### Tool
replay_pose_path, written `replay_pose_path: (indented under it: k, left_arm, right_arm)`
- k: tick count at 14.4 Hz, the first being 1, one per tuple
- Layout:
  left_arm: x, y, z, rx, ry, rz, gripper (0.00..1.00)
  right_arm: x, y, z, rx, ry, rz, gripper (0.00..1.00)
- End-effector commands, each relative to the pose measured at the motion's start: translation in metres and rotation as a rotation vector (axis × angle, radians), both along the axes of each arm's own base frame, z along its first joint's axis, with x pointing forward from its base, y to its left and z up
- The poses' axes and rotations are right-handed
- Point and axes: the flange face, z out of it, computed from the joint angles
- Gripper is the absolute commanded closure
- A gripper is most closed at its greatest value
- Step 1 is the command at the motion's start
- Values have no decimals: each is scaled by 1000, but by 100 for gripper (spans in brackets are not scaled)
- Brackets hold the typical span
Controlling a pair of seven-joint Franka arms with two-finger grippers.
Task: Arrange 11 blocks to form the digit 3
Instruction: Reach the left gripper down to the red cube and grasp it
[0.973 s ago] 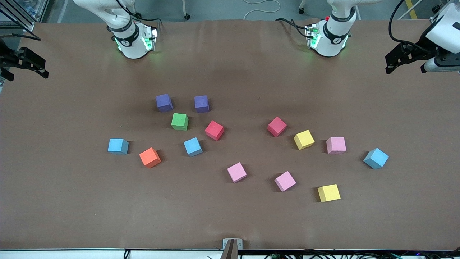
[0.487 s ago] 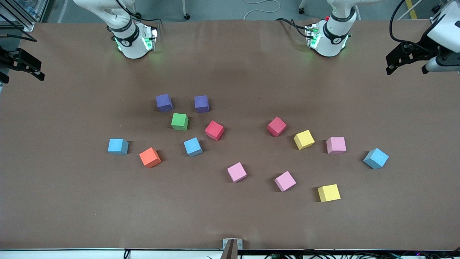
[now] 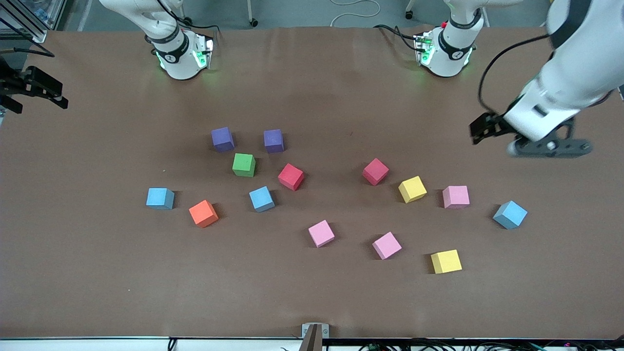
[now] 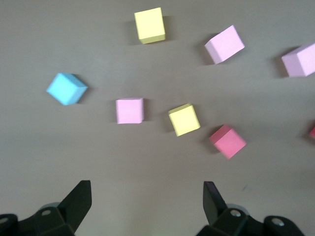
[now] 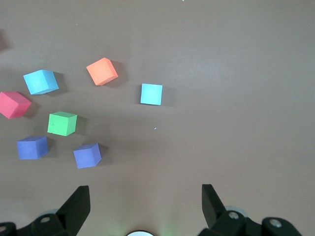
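Note:
Loose blocks lie scattered mid-table: two purple (image 3: pixel 223 139) (image 3: pixel 273 140), two red (image 3: pixel 291 176) (image 3: pixel 375 171), two yellow (image 3: pixel 412 189) (image 3: pixel 446 261), three pink (image 3: pixel 456 197) (image 3: pixel 321 233) (image 3: pixel 386 245), one orange (image 3: pixel 203 213) and three light blue (image 3: pixel 160 198) (image 3: pixel 262 199) (image 3: pixel 510 214). My left gripper (image 3: pixel 480 131) (image 4: pixel 147 189) hangs open and empty over bare table near the pink and yellow blocks at the left arm's end. My right gripper (image 3: pixel 53 95) (image 5: pixel 145 192) waits open and empty over the table's edge at the right arm's end.
A green cube (image 3: pixel 243 165) sits among the purple, red and light blue blocks. Both arm bases (image 3: pixel 180 53) (image 3: pixel 446 51) stand on the brown table (image 3: pixel 312 97). A small bracket (image 3: pixel 315 331) sits on the table edge nearest the front camera.
The left arm has swung in from the table's end and come down toward the blocks. The right gripper has barely shifted. No block has moved.

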Motion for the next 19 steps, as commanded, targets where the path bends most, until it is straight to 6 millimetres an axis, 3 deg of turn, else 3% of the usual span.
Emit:
replay_pose_path:
  k: [1,3,5,11,14,19]
  left_arm:
    - [12,-39,-38,-18,-8,121,0]
    - [9,-54,-75,-19,-16,222,0]
    - [-7,-77,-119,-19,-18,311,0]
    - [-39,-112,-230,-26,-3,512,0]
    - [-56,-130,-268,-39,-3,572,0]
    - [-65,-154,-323,-55,15,678,0]
  right_arm:
    - [-4,0,-3,35,26,-12,0]
    - [-8,0,-5,38,52,-24,0]
    - [-11,-3,-5,40,69,-28,0]
    - [-13,-1,1,21,53,-86,0]
    - [-12,-1,2,19,49,-93,0]
    - [-10,-2,3,21,33,-63,0]
